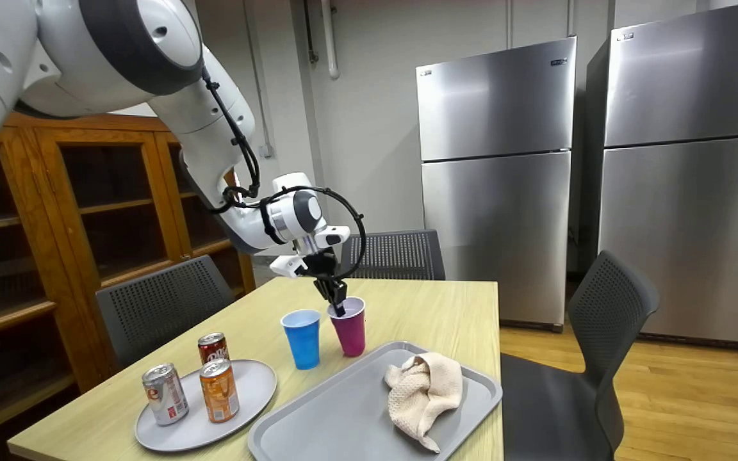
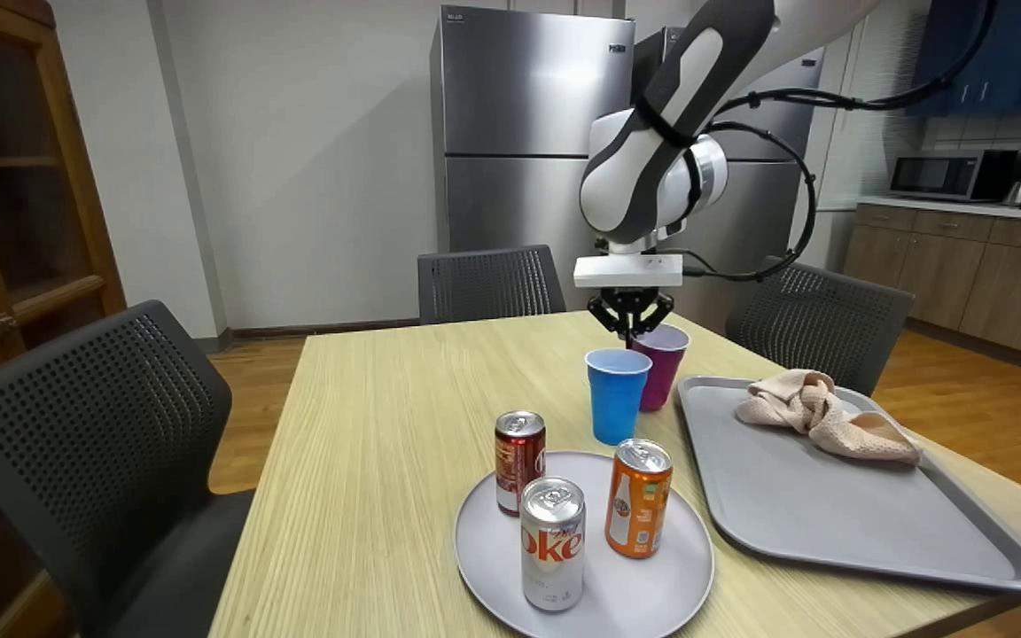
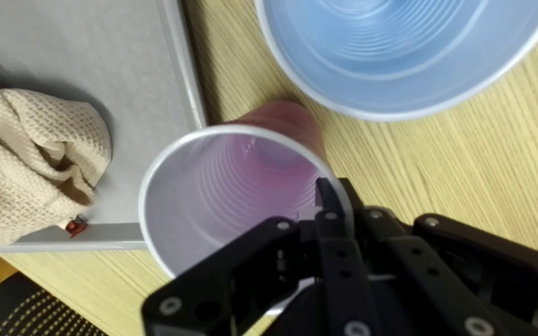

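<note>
A magenta cup point(image 1: 351, 334) with a white inside stands beside a blue cup point(image 1: 303, 344) on the wooden table. Both cups also show in the other views: magenta point(image 2: 659, 381) point(image 3: 250, 196) and blue point(image 2: 616, 399) point(image 3: 381, 88). My black gripper point(image 1: 339, 311) is shut on the magenta cup's rim. In the wrist view the fingers point(image 3: 336, 189) pinch the cup wall, one inside and one outside. The magenta cup looks slightly tilted; its base looks to be resting on the table. In an exterior view the blue cup partly hides it and the fingertips point(image 2: 629, 340).
A grey tray point(image 1: 337, 419) holds a crumpled beige cloth point(image 1: 430, 390), close beside the magenta cup. A small red thing point(image 3: 76, 227) lies by the cloth. A round grey plate point(image 2: 670, 576) holds a red can point(image 2: 519, 465), a silver can point(image 2: 553, 554) and an orange can point(image 2: 640, 505). Chairs surround the table.
</note>
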You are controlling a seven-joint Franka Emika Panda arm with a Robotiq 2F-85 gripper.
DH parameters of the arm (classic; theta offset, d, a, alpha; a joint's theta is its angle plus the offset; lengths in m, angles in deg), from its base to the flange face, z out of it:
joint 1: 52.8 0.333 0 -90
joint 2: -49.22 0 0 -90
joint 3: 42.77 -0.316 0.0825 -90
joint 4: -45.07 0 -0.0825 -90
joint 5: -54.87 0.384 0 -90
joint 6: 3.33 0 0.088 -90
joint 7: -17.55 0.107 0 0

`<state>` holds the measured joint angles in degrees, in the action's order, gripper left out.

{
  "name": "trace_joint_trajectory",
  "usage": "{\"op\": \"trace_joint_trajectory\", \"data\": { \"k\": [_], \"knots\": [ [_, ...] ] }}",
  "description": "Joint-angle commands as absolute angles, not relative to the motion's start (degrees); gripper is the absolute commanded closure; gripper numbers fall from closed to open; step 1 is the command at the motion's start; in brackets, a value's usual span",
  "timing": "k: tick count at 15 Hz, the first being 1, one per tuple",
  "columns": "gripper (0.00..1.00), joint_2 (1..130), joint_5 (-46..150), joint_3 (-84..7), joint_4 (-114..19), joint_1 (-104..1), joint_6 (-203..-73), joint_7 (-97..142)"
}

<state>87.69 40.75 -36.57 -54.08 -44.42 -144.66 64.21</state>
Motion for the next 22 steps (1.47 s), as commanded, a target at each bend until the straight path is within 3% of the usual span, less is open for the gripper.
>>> {"op": "trace_joint_trajectory", "data": {
  "k": [1,10,22],
  "knots": [
    [0.66,89.63,42.74,-35.57,-49.94,-43.37,-140.84,62.71],
    [0.01,85.86,45.23,-36.26,-52.19,-43.91,-141.80,62.04],
    [0.00,72.23,45.64,-36.84,-63.24,-45.40,-143.89,56.56]
  ]
}}
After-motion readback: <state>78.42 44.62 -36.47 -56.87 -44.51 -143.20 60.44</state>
